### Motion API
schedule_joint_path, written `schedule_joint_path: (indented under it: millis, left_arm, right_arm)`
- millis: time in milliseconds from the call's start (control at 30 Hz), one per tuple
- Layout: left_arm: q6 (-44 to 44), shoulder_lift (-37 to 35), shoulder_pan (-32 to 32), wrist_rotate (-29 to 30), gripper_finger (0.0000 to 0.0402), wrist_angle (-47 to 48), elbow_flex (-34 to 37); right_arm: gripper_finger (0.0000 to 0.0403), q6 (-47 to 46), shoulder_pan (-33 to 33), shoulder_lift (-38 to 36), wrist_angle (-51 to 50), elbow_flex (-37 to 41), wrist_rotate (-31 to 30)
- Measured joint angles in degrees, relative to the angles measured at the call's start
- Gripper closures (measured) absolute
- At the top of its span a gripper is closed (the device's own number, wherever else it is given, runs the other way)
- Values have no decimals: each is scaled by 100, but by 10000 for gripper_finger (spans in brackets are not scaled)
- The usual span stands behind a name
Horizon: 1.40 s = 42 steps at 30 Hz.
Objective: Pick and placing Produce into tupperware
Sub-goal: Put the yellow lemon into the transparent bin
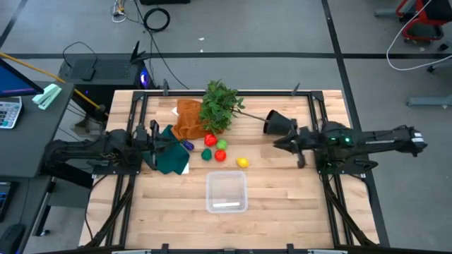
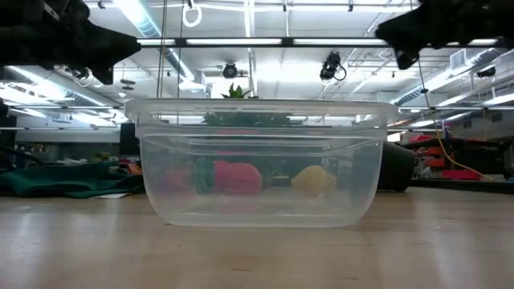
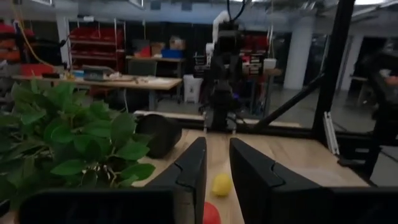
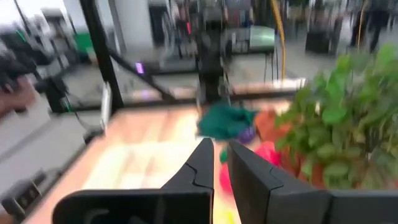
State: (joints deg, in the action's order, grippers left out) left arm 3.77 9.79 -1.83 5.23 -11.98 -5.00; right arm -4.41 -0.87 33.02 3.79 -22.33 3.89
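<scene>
The clear tupperware (image 1: 226,192) stands on the table near its front edge and fills the low view (image 2: 257,160). The produce lies behind it on the wood: two red pieces (image 1: 210,140) (image 1: 220,156), two green ones (image 1: 222,144) (image 1: 207,154), a yellow one (image 1: 242,162) and a purple one (image 1: 186,144). My left gripper (image 1: 157,140) hovers level over the green cloth, left of the produce, fingers nearly together and empty (image 3: 217,146). My right gripper (image 1: 277,144) hovers right of the produce, shut and empty (image 4: 220,146).
A leafy green plant (image 1: 220,106) lies tipped at the back centre, its black pot (image 1: 277,123) just beyond my right gripper. An orange cloth (image 1: 189,118) and a dark green cloth (image 1: 169,159) lie on the left. Bare wood surrounds the tub.
</scene>
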Motion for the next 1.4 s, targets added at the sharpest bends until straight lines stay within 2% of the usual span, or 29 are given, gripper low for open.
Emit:
schedule_joint_path:
  millis: [167,333,567,833,1033,1200,1267,1400]
  left_arm:
    - [31,626,0,17,323,319,-402]
    - [32,1311,0,262,321,1426,-1253]
    - [-38,2298,0,289,314,2873,-2833]
    - [-585,3356,0,295,317,3678,-4266]
    - [-903,3989,2,408,310,3708,-4658]
    - [-763,4390,0,1202,319,3738,-4671]
    - [-627,4544,0,1454,322,3767,-4671]
    - [-366,4800,0,1513,320,3762,-4671]
  right_arm:
    - [389,12,-117,1259,-475,-888,-76]
    - [389,119,-161,1986,-799,-1454,-77]
    - [402,171,-163,2124,-847,-1653,-79]
    - [400,192,-163,2105,-1287,-2026,-27]
    - [402,273,-163,2103,-1810,-2602,-10]
    - [402,272,-163,2105,-1941,-2728,-19]
    - [403,269,-163,2136,-2075,-2730,-130]
    - [402,51,-161,2302,-2230,-2728,-604]
